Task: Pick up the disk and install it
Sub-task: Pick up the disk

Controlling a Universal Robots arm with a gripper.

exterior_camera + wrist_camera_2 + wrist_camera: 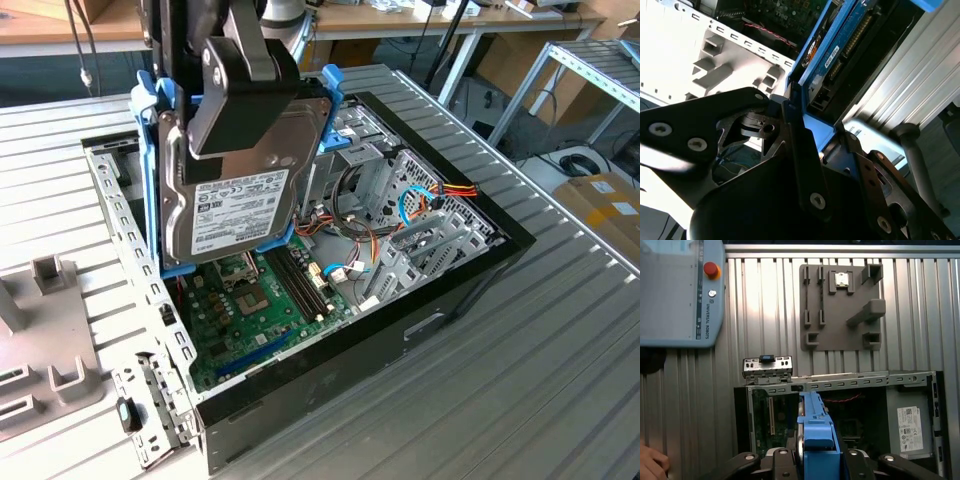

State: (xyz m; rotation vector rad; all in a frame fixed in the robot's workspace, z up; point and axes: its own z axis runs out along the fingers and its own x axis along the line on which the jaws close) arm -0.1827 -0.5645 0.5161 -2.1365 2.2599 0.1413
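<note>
— One thing sits between the jaws: the disk [235,215]. The gripper [225,130] is closed on it from above, with one jaw on each side of the blue carrier frame [150,180]. The disk hangs upright below the jaws, its white label facing the exterior camera. In the second wrist view the fingers [796,135] press on the blue plastic, not on the metal body.

— And what lies under the jaws?

— The open computer case [440,310]. Straight below the disk I see the motherboard [255,315]. A little further from the jaws there is a bundle of coloured cables [345,245] and the metal drive cage [425,190]. The disk touches none of them.

— So what can go wrong from here?

— I think three things.
- **Swing or slip:** The hold is only at the upper end and on plastic, so most of the weight hangs below the jaws. A quick motion could make the disk swing or slide a little between them. A tilted frame could then jam against a metal edge of the case.
- **Cables:** They stand loose near the disk's lower corner. That corner could catch one and pull it.
- **Drop:** If the grip gives way, the disk falls on the motherboard.

— Is anything else near the jaws?

— In the first wrist view a hand [650,462] shows well apart from the jaws, in the lower left corner. Where it is now, I judge it to be no danger.
</note>
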